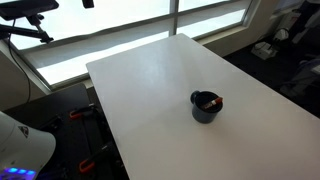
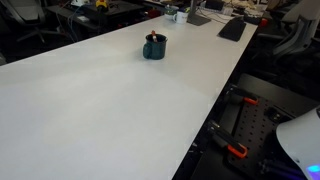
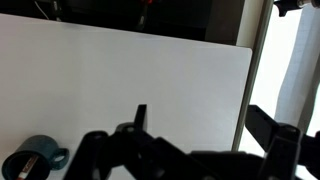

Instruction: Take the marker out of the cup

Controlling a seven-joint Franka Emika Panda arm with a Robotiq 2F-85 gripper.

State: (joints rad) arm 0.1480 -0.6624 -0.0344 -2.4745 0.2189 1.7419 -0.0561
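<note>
White tabletop (image 1: 150, 70) bore a glossy navy round cup (image 1: 206, 111) (image 1: 207, 99) holding a short red marker; approach seemingly pending, the gripper (image 3: 190, 152), fingers spread wide, needed lowering over it.

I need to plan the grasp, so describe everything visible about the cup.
The cup is a small, round, dark blue-black mug with a glossy finish, probably ceramic. It stands upright on the white table. The wrist view shows its side handle sticking out from the wall. The marker, red, sits inside with its end showing at the rim. Only the table and the marker touch it.
</note>
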